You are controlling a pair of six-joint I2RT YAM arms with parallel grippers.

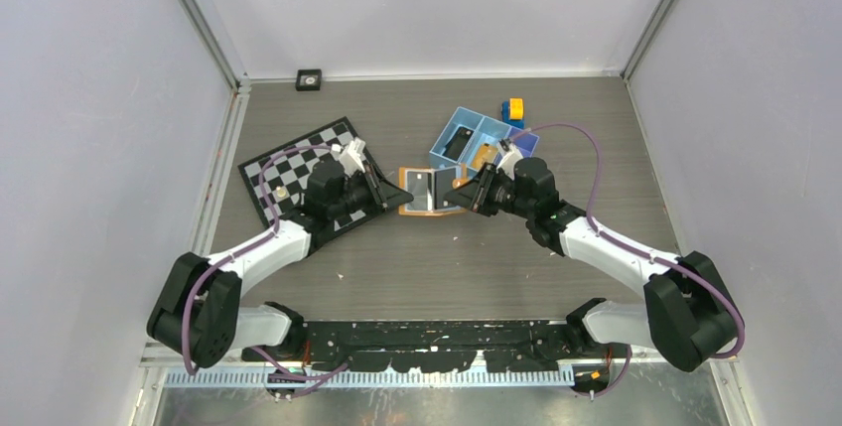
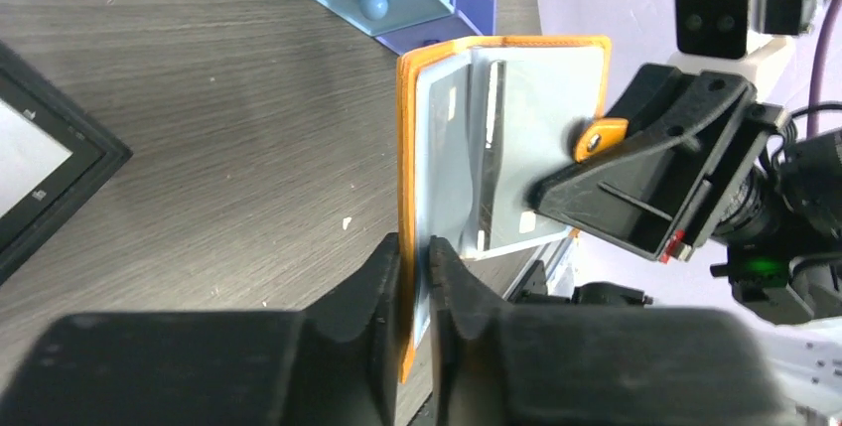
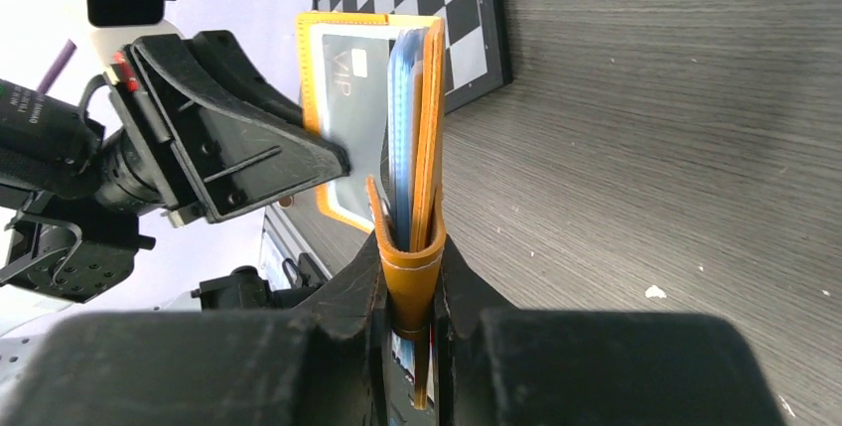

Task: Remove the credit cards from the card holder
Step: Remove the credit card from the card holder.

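Evidently pinching the card holder point(image 1: 430, 191) open at desk point(image 1: 447, 267) centre, twelve o'clock from the bases; left pincer point(image 2: 417, 257) clamped on nine-o'clock flap, right pincer point(image 3: 409, 277) on three-o'clock flap; probably light, floppy; cards point(image 3: 402, 98) likely slick; best gripped by exposed edges.

walls point(image 1: 427, 9): 3, pale lavender | table point(image 1: 477, 267): grey wood grain | light: even, soft
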